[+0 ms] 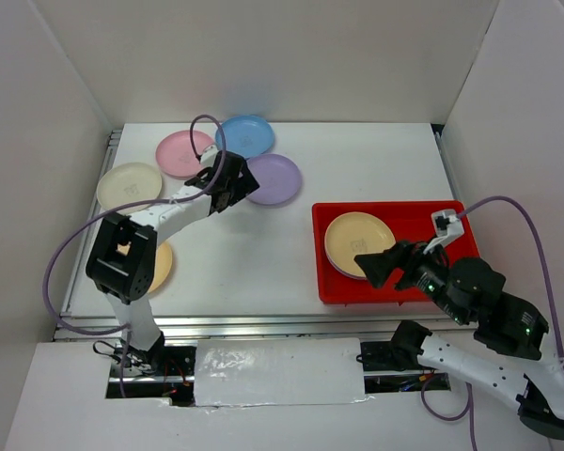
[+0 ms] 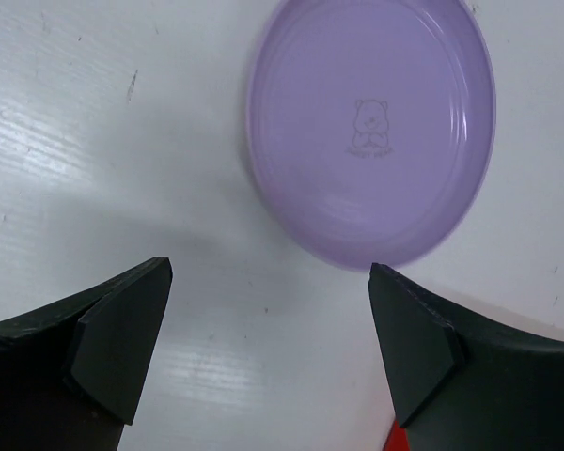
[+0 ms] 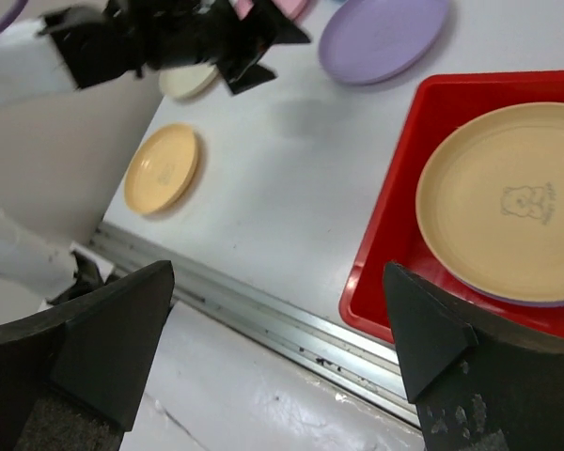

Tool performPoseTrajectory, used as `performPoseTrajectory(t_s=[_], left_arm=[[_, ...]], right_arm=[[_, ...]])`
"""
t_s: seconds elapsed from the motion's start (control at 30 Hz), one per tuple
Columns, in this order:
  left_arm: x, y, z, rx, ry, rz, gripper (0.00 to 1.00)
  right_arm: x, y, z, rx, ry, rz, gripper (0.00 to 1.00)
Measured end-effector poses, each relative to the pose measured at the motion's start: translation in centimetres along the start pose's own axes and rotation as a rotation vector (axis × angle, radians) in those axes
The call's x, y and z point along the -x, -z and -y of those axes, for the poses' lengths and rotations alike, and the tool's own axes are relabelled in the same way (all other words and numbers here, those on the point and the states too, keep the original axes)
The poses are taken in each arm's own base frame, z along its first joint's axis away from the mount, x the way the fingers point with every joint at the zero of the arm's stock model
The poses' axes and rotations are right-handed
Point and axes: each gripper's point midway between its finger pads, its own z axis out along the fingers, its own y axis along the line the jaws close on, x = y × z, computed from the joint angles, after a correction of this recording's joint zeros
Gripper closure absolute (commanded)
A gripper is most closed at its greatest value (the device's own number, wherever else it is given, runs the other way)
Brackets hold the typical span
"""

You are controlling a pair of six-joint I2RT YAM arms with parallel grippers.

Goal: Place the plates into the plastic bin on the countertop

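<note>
Here's the left gripper (image 2: 268,272) over the countertop (image 1: 263,254), fingers wide apart, purple plate (image 2: 371,132) lying just ahead, untouched; right gripper (image 3: 277,272) spread too, empty, by the red bin (image 1: 395,214), where a tan plate (image 1: 357,242) tops another
</note>
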Motion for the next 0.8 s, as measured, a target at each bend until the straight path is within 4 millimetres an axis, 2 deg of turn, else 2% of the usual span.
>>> performPoseTrajectory(t_s=[0.17, 0.27, 0.37, 0.47, 0.57, 0.6, 0.67, 0.7, 0.73, 0.8], left_arm=[[1.7, -2.8, 0.0, -0.024, 0.044, 0.019, 0.01], [3.7, -4.9, 0.7, -0.036, 0.073, 0.037, 0.01], [4.8, -7.6, 0.9, -0.025, 0.081, 0.037, 0.03], [4.4, -10.1, 0.6, 0.012, 0.059, 0.008, 0.08], [2.8, -12.3, 0.1, 0.051, 0.024, -0.039, 0.20], [2.1, -12.8, -0.2, 0.065, 0.014, -0.057, 0.29], [2.0, -13.1, 0.2, 0.066, 0.003, -0.063, 0.47], [1.9, -13.1, 0.3, 0.069, -0.003, -0.067, 0.75], [1.8, -13.0, 0.3, 0.076, -0.005, -0.069, 0.88], [1.1, -12.9, -0.2, 0.094, -0.022, -0.094, 1.00]], right_arm=[[-2.1, -1.4, -2.1, 0.099, 0.071, -0.100, 0.00], [-3.5, -2.1, -2.3, 0.114, 0.094, -0.148, 0.00], [-4.3, -2.3, -2.1, 0.114, 0.108, -0.171, 0.00], [-4.1, -2.2, -2.1, 0.120, 0.107, -0.159, 0.00], [-3.7, -1.9, -2.1, 0.128, 0.101, -0.142, 0.00], [-3.7, -1.8, -2.1, 0.130, 0.100, -0.138, 0.00], [-3.6, -1.7, -2.1, 0.131, 0.098, -0.133, 0.00], [-3.5, -1.7, -2.1, 0.130, 0.098, -0.132, 0.00], [-3.5, -1.7, -2.1, 0.129, 0.097, -0.130, 0.00], [-3.4, -1.7, -2.0, 0.122, 0.097, -0.125, 0.00]])
